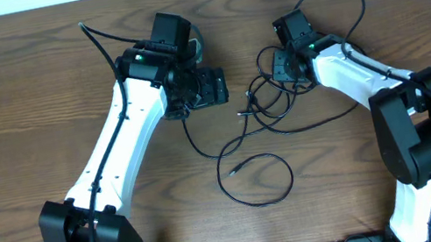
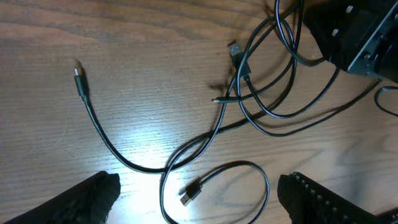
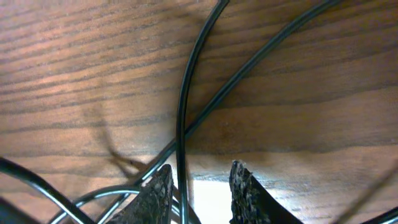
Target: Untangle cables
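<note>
The right gripper (image 3: pixel 199 180), jaws narrowly parted, is straddling a strand of the cables (image 1: pixel 259 106) running away from it; the left gripper (image 2: pixel 199 185), spread wide, is hovering farther off.

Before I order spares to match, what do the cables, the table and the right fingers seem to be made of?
Cables: black, smooth plastic or rubber jacket, going by the faint sheen. Table: wood or wood-look laminate; brown grain, glossy glare. Right fingers: dark, finely textured, probably rubber or printed plastic; unclear which.
</note>
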`<state>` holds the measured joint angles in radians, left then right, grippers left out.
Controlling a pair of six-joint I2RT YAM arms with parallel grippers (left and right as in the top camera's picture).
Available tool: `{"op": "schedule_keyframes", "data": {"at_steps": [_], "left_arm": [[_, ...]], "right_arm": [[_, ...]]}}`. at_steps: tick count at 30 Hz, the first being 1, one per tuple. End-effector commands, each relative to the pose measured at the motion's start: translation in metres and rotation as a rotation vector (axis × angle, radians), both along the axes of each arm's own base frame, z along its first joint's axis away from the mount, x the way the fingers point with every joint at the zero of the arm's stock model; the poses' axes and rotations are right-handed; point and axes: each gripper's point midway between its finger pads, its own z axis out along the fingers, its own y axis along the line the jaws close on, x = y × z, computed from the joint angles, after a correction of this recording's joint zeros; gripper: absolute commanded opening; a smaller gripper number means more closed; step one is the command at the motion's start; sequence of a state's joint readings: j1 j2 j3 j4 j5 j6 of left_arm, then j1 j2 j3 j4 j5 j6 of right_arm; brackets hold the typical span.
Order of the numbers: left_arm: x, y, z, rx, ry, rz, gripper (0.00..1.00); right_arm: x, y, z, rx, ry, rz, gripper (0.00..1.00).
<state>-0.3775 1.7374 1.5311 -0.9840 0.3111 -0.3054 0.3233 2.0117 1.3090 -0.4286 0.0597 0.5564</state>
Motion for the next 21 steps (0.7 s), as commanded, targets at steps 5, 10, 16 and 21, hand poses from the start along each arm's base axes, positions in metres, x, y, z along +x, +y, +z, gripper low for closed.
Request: {"op": "schedule_keyframes", "data": {"at_steps": [5, 10, 16, 21], "left_arm": [[-0.001, 0.002, 0.0, 0.013, -0.01, -0.017, 0.87], [-0.001, 0.002, 0.0, 0.013, -0.01, -0.017, 0.87], [-0.001, 0.002, 0.0, 0.012, -0.009, -0.016, 0.87], [-0.001, 0.002, 0.0, 0.013, -0.009, -0.017, 0.87]], "right_arm": [[-0.008, 0.006, -0.03, 0.014, 0.067, -0.013, 0.05], [-0.011, 0.017, -0.016, 0.04, 0.056, 0.101, 0.01], [-0.013, -0.027, 0.103, -0.001, -0.129, 0.142, 0.01], [-0.02, -0.121, 0.161, -0.165, -0.227, -0.02, 0.01]]}}
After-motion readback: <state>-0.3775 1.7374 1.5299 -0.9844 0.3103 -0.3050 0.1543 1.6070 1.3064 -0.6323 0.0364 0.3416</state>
